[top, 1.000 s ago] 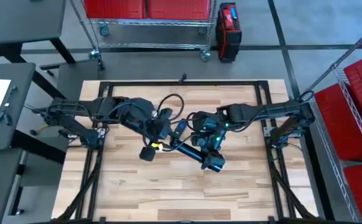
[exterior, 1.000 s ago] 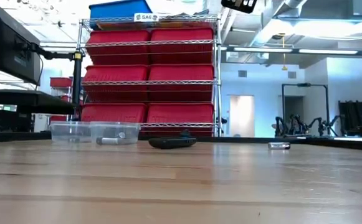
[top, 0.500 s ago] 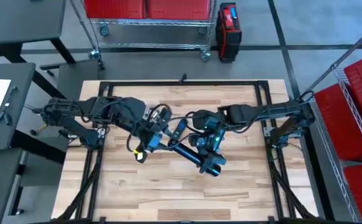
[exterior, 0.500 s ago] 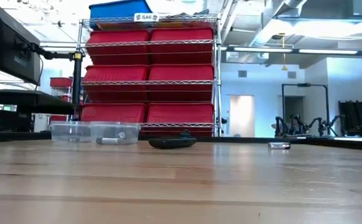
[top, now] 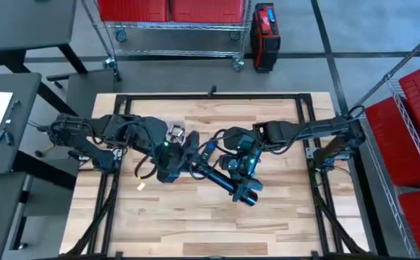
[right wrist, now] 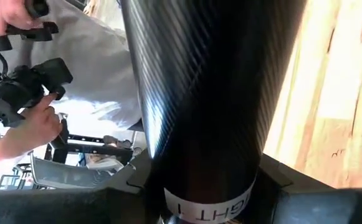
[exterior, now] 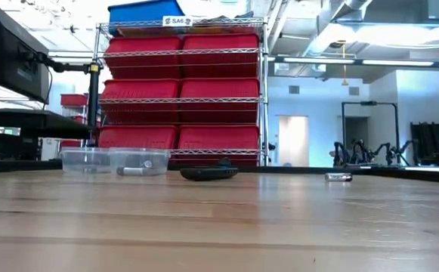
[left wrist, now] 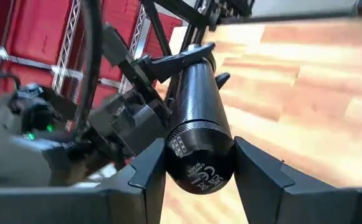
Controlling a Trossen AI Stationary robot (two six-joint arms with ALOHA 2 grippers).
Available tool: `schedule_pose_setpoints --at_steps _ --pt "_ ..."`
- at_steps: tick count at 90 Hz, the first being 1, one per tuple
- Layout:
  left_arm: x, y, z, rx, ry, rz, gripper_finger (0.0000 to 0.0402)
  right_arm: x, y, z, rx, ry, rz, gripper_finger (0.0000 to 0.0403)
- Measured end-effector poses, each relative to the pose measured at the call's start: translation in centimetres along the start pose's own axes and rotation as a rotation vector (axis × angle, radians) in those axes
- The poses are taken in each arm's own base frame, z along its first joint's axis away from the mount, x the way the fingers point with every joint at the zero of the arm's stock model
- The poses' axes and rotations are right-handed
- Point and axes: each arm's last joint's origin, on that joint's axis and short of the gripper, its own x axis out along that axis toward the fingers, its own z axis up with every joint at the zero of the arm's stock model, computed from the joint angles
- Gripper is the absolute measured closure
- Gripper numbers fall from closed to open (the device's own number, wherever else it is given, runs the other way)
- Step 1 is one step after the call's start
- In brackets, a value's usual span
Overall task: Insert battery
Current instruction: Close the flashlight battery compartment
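Flashlight (top: 220, 179) held above mid surface (top: 195, 224). Right end effector (top: 240, 165) clenched on its barrel; left end effector (left wrist: 196, 177) straddles the tail end, contact unclear. Rigid, likely heavy, knurled metal: grip mid-barrel, not the smooth cap.

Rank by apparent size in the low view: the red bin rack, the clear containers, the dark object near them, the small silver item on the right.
1. Red bin rack
2. Clear containers
3. Dark object
4. Silver item

Differing distances make true sizes unsure.
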Motion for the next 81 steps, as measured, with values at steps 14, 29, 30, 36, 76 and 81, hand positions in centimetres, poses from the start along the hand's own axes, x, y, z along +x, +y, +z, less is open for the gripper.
schedule_pose_setpoints --at_steps 14,29,30,36,76,81 --pt "0.0 -0.2 0.5 0.218 0.02 0.006 0.0267 0.0 0.0 0.0 -0.004 0.0 0.004 0.0265" --pt "0.0 -0.3 0.5 0.392 0.027 -0.001 0.0267 0.0 0.0 0.0 -0.006 -0.001 0.003 0.0265" --pt "0.0 -0.3 0.5 0.402 0.027 -0.002 0.0267 0.0 0.0 0.0 -0.007 -0.001 0.003 0.0265" --pt "0.2 -0.4 0.5 0.472 0.027 -0.009 0.0267 0.0 0.0 0.1 -0.01 -0.004 0.005 0.0266" --pt "1.2 -0.7 1.3 0.788 0.031 0.0 0.026 0.0 0.1 0.2 -0.029 -0.004 0.028 0.0266" --pt "0.9 -0.5 1.3 0.73 0.042 0.014 0.0251 0.0 0.2 0.2 -0.03 -0.003 0.033 0.0267"
